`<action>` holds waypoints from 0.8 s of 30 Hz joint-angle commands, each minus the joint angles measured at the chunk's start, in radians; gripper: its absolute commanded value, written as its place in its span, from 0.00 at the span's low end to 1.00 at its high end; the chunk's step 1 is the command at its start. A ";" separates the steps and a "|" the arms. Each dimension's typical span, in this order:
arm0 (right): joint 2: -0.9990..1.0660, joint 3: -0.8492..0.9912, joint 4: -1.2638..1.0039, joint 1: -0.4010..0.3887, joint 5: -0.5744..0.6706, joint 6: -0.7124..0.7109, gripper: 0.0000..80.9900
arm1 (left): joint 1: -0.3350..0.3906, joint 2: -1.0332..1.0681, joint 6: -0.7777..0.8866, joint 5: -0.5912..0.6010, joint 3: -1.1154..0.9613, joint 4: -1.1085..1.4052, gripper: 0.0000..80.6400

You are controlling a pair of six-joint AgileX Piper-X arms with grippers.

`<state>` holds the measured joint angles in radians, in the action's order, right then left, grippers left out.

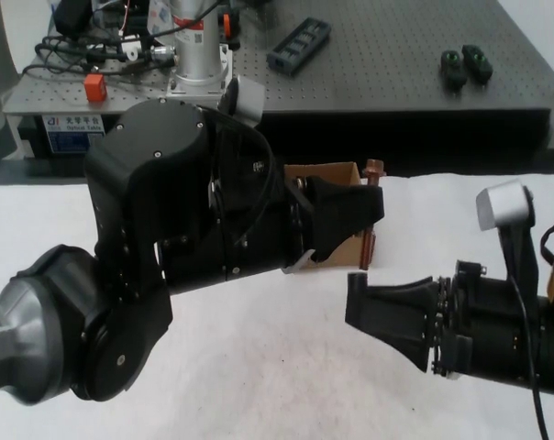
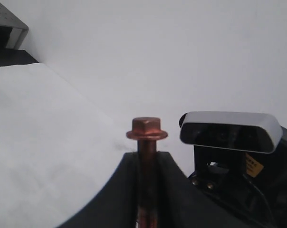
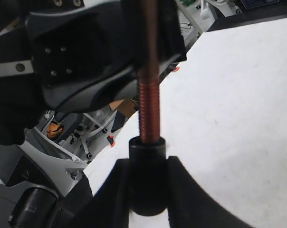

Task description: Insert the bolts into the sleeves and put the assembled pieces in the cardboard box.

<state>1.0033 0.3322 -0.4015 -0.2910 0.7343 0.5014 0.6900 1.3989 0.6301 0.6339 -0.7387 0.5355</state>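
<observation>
Where bolt (image 3: 148,109) meets sleeve (image 3: 147,190): just beside cardboard box (image 1: 327,174)
Left claw (image 2: 147,161): clamped on bolt
Right claw (image 3: 147,164): clamped on sleeve
Writing: sticker (image 1: 71,128) behind left arm, partly readable
Surface: white cloth (image 1: 259,385)

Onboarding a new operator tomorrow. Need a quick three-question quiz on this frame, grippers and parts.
1. True or false: the left gripper is shut on the bolt.
2. The right gripper holds: A) the sleeve B) a nut C) nothing.
3. Which end of the bolt faces the sleeve?
Key: 1 true; 2 A; 3 the threaded end.
</observation>
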 commanded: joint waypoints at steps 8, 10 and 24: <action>0.001 0.008 -0.033 -0.001 -0.095 0.015 0.03 | -0.003 -0.009 -0.002 0.006 -0.004 0.012 0.00; 0.001 0.008 -0.042 -0.001 -0.104 0.015 0.03 | -0.003 -0.009 -0.002 0.006 -0.004 0.012 0.00; 0.001 0.020 -0.087 0.033 -0.318 -0.025 0.03 | -0.010 -0.009 -0.060 -0.042 -0.004 -0.111 0.58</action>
<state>1.0033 0.3373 -0.4758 -0.2685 0.4734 0.4881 0.6759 1.3989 0.5943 0.5940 -0.7387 0.4281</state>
